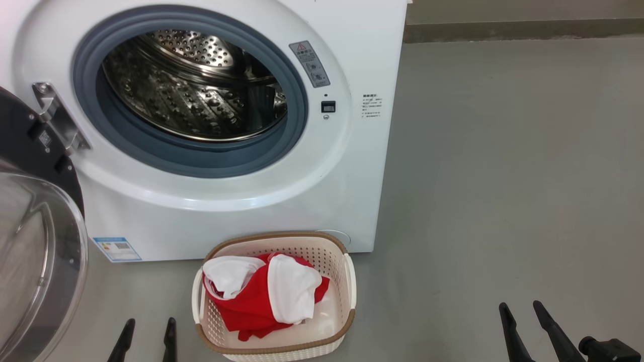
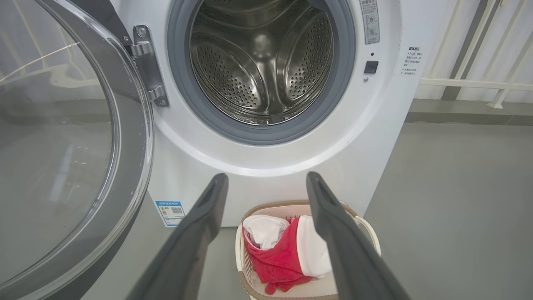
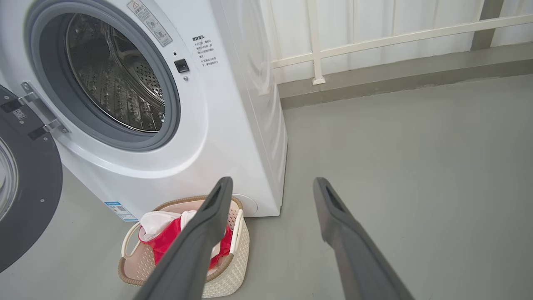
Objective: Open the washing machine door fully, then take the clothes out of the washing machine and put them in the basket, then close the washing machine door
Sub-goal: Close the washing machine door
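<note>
One washing machine (image 1: 241, 211), one door (image 1: 35, 251), one basket (image 1: 327, 259), one heap of clothes (image 1: 249, 306) showing two white pieces (image 1: 292, 286), three label stickers (image 1: 309, 63).

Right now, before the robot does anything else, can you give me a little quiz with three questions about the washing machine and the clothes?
1. True or false: the washing machine door is shut.
2. Pick one. Where are the red and white clothes? A: in the drum. B: in the basket. C: on the floor.
3. Fill in the missing word: the left gripper and the right gripper are both ____ and hold nothing.

Key: 1 false, it is swung wide open. 2 B. 3 open.
</note>
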Controlling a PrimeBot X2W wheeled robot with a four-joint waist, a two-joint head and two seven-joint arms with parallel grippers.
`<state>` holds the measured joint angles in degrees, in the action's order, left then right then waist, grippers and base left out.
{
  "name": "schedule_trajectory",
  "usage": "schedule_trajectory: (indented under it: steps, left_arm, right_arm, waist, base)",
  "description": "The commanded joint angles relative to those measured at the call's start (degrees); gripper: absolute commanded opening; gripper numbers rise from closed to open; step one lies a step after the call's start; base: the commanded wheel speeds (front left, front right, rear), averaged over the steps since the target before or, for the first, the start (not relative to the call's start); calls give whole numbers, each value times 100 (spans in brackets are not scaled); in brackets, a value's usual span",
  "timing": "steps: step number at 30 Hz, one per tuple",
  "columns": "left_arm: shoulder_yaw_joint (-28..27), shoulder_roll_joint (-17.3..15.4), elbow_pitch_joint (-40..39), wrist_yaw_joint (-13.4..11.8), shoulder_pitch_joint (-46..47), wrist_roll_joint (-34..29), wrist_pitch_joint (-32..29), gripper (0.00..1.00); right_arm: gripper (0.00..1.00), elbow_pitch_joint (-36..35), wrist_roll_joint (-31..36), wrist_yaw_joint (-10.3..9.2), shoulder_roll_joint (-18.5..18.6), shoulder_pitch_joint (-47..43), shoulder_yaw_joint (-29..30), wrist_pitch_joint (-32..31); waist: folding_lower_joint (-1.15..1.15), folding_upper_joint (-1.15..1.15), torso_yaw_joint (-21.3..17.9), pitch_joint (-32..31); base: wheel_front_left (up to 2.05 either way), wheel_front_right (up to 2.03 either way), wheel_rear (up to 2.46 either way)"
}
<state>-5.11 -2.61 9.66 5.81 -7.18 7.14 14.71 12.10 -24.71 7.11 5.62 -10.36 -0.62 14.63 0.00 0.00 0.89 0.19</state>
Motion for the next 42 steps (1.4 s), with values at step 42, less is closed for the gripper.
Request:
schedule_trajectory:
  steps: [42]
  left_arm:
    - [118,-27,-298,-735,-580,837,29,100]
  right_arm:
    - [100,426,-262,37,567,939,-1887,37]
  waist:
    - [0,0,2674,-195]
  base:
    - [0,0,0]
